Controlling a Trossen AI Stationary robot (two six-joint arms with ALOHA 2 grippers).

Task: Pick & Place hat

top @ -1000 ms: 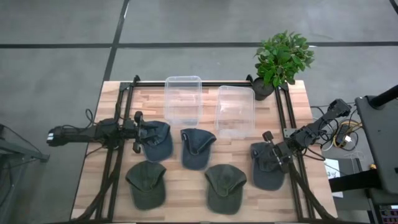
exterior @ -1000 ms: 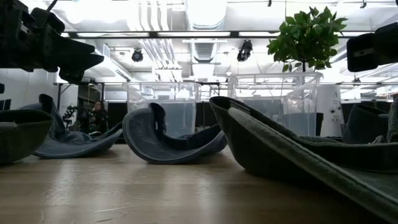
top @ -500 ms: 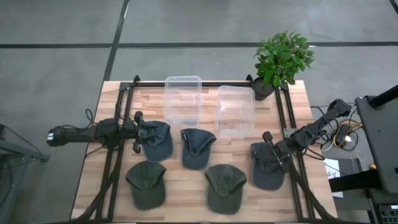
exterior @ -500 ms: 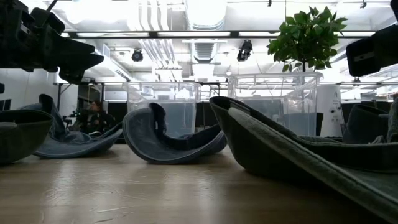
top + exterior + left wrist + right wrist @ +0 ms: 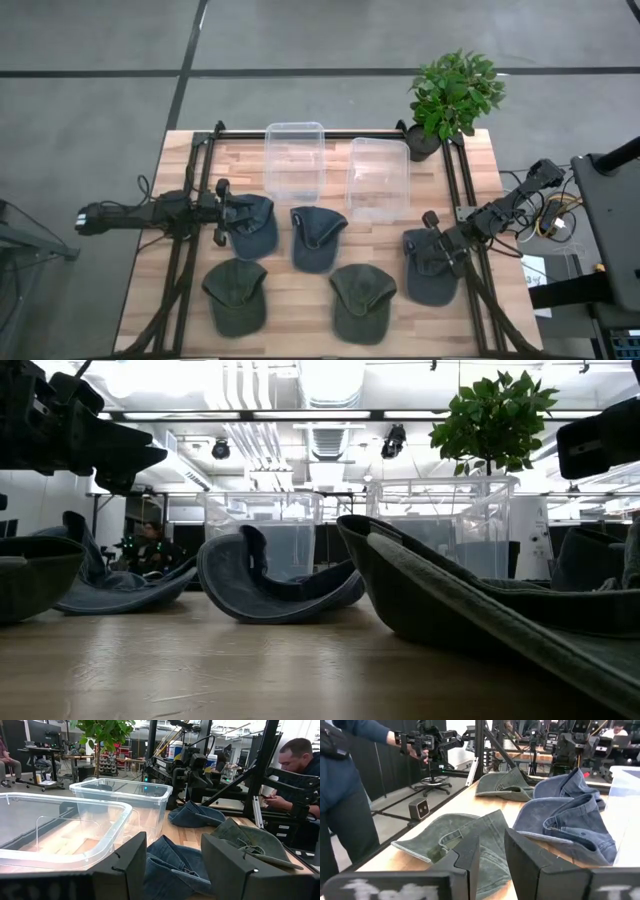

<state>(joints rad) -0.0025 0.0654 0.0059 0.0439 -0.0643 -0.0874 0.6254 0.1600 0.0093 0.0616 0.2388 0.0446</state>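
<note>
Several hats lie crown-down on the wooden table [image 5: 170, 300]: a blue one [image 5: 256, 228] at the left, a blue one [image 5: 316, 238] in the middle, two green ones [image 5: 236, 296] [image 5: 362, 302] near the front edge, and a blue-grey one [image 5: 432, 272] at the right. My left gripper [image 5: 226, 212] [image 5: 172, 865] hovers level over the left blue hat's [image 5: 170, 870] edge, partly open. My right gripper [image 5: 433, 244] [image 5: 492, 862] hovers level over the right hat, its fingers a narrow gap apart with nothing pinched. In the low view both grippers [image 5: 120, 455] [image 5: 600, 445] stand well above the hats.
Two clear plastic bins [image 5: 294, 160] [image 5: 378, 178] stand at the back of the table, with a potted plant [image 5: 455, 95] at the back right corner. Dark frame rails [image 5: 190, 200] [image 5: 462, 190] run along both sides. A person [image 5: 340, 795] stands beyond the table's near edge.
</note>
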